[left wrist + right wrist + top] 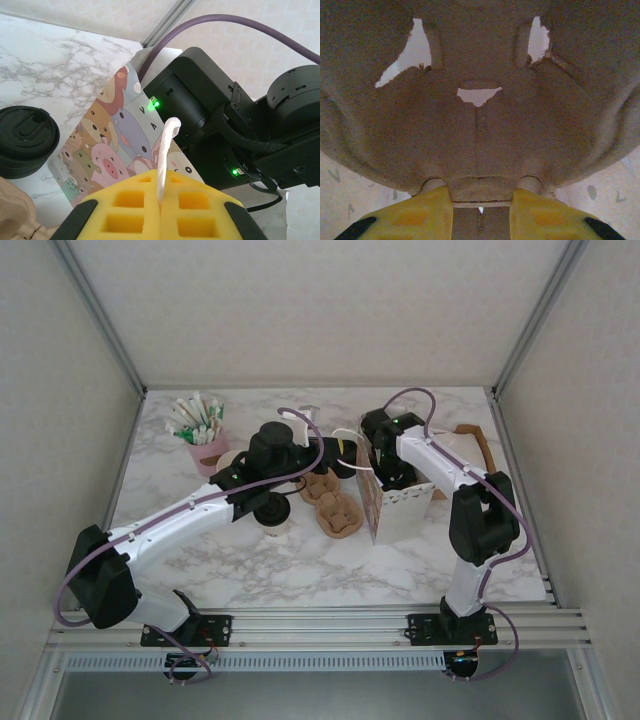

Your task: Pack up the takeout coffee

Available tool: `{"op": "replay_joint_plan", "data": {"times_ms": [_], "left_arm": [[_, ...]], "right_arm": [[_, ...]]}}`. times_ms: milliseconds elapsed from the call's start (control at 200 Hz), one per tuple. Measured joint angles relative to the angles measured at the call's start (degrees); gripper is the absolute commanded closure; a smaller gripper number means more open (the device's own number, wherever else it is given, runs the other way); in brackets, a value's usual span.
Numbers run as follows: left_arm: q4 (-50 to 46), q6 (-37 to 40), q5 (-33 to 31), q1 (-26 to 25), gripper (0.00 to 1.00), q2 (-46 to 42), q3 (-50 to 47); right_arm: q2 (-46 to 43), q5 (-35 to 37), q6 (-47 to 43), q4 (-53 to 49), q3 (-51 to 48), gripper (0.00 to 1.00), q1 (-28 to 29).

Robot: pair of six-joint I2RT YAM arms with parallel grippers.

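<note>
So, left to right: a pink cup (207,452) of white sticks sits at the back of the marble table (250,575). The takeout coffee (272,512) comes next. It's upright with its axis vertical and its round black lid on, right beside the left arm's forearm.

The left gripper (160,205) has its yellow foam pads pressed together on the twisted white paper handle (166,150) of the cartoon-animal paper bag (115,145). Between the cup and the bag lie brown moulded-pulp carriers (335,505), rough and fibrous.

On the right, the right gripper (481,212) is down inside the bag, its fingers opening around the centre rib of a pulp tray (480,125).

My read is that the coffee lies left of both sets of fingers. The left arm is closer, but it's busy holding the bag open.
</note>
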Motion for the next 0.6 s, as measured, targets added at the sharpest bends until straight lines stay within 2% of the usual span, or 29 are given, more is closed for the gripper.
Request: {"op": "replay_joint_plan", "data": {"times_ms": [596], "left_arm": [[-0.35,0.15,-0.24,0.0,0.95,0.0,0.0]], "right_arm": [[-0.76,-0.02,0.42,2.29,-2.67,0.58,0.0]]}}
